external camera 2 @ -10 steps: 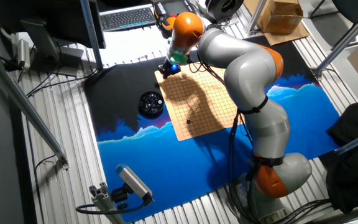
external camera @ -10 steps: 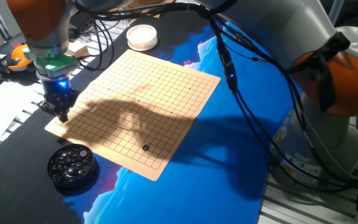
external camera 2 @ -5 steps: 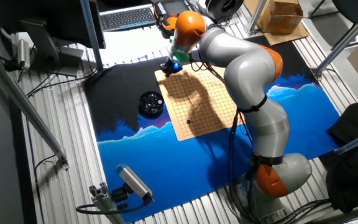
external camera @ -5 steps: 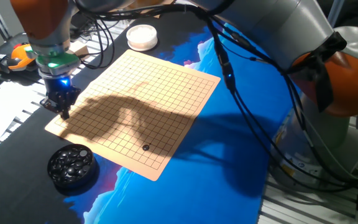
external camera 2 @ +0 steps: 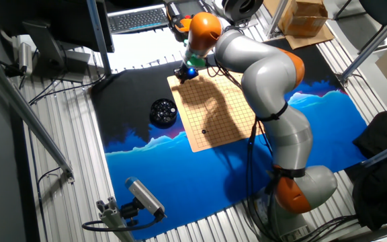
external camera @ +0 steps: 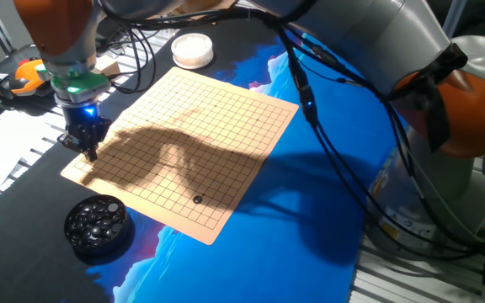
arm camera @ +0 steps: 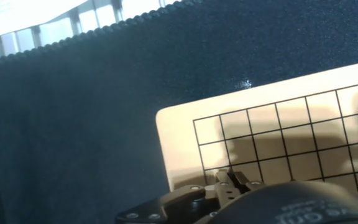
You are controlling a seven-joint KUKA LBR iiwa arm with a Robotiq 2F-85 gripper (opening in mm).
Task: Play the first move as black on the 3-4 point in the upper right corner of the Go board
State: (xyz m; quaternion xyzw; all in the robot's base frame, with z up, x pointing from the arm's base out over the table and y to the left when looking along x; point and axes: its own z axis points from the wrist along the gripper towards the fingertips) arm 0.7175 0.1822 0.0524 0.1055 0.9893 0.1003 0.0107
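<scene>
The table (external camera: 327, 202) is covered by a cloth, black (external camera: 23, 181) on the side toward the keyboard and bright blue (external camera 2: 247, 176) on the other, the two colours meeting along a jagged pinkish edge. A square wooden Go board (external camera: 183, 143) lies flat across this boundary, one corner (arm camera: 166, 118) resting on the black fabric in the hand view. A round black bowl of stones (external camera: 98, 224) stands on the black area just beside the board's near edge. A round white bowl (external camera: 192, 50) sits on the black area beyond the board's far corner.
</scene>
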